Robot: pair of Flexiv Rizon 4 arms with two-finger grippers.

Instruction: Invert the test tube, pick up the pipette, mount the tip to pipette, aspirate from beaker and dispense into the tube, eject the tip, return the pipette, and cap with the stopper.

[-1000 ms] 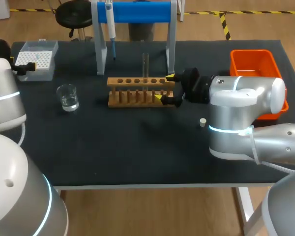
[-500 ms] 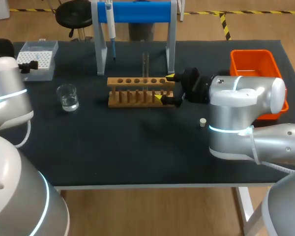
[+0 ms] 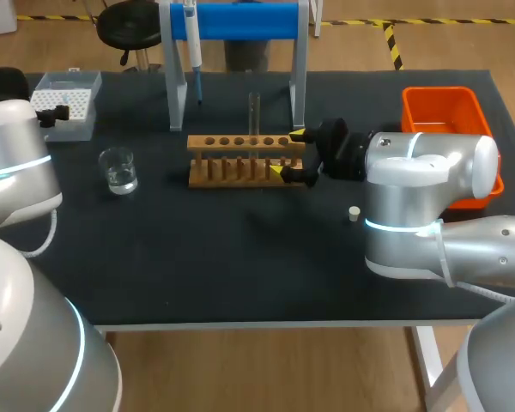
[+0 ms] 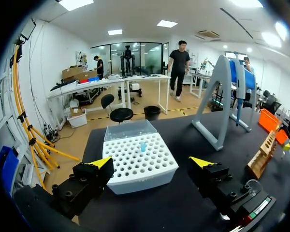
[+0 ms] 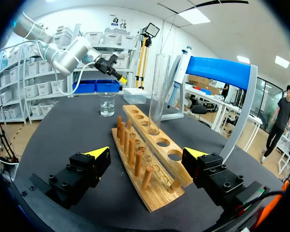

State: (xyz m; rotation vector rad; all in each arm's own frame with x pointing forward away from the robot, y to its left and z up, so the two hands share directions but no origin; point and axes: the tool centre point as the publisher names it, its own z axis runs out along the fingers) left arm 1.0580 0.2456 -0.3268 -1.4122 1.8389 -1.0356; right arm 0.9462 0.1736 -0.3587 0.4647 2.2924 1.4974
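- Head view has the test tube [image 3: 254,114] standing upright in the wooden rack [image 3: 232,170], with two empty holes between it and the rack's right end.
- From the right wrist view the test tube [image 5: 157,92] is clear glass, rising well above the rack [image 5: 135,162] just ahead of the fingers.
- Right end effector [image 3: 287,152] is spread wide at the rack's right end and holds nothing. In its wrist view, the right end effector [image 5: 147,153] has the rack's near end between its yellow tips, with neither finger touching the wood.
- Left end effector [image 4: 151,162] is also wide open and empty. The white tip box [image 4: 135,169] lies ahead of it between the fingers, untouched.
- One blue tip [image 4: 143,146] stands in the box's grid of holes, and the clear lid [image 4: 130,129] is folded back behind.
- On the bench [image 3: 240,257] the tip box [image 3: 69,120] sits at the far left corner.
- Beaker [image 3: 118,169] stands left of the rack, apart from it, with a little clear liquid at its bottom.
- Pipette [image 3: 191,39] hangs from the blue-barred stand [image 3: 240,19] behind the rack.
- Stopper [image 3: 354,214] lies alone on the bench, beside the right arm and in front of the rack's right end.
- Orange bin [image 3: 438,99] sits at the bench's far right, partly hidden by the right arm.
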